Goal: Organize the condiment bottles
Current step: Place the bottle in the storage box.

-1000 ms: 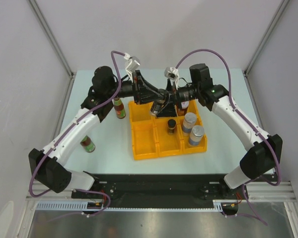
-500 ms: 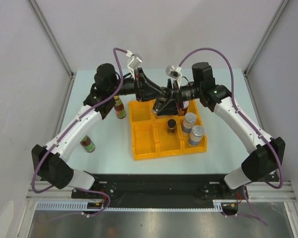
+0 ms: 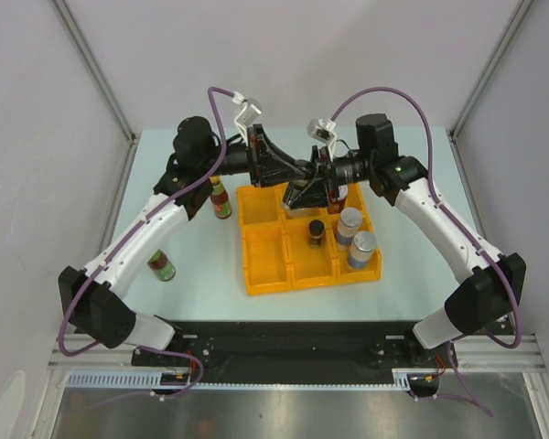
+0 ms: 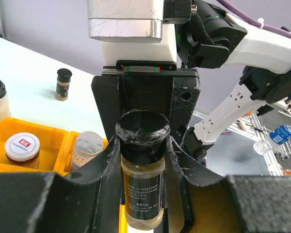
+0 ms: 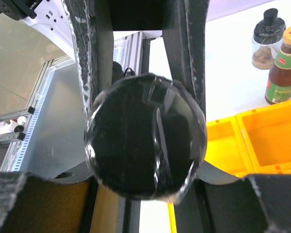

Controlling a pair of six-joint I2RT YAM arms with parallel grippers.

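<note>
A black-capped spice jar [image 4: 143, 170] hangs over the back middle compartment of the yellow tray [image 3: 265, 274]. My left gripper [image 4: 143, 160] is shut on its black cap. My right gripper [image 5: 145, 171] faces it from the other side, its jaws closed against the clear body. From above, the left gripper [image 3: 297, 178] and the right gripper [image 3: 313, 183] meet tip to tip, and the jar between them is mostly hidden. The tray holds a dark-capped jar [image 3: 317, 231] and two silver-lidded jars [image 3: 349, 222] [image 3: 362, 247].
A green-labelled sauce bottle [image 3: 220, 198] stands just left of the tray, and another [image 3: 162, 265] lies on the table further left. A small spice jar [image 4: 63, 83] and a black-topped shaker [image 5: 267, 36] stand on the table beyond the tray. A brown bottle [image 3: 337, 197] stands in the back right compartment.
The right gripper's jaws have closed onto the jar's body. Both wrists shifted slightly toward the back at first, then stayed still. The left grip is unchanged.
</note>
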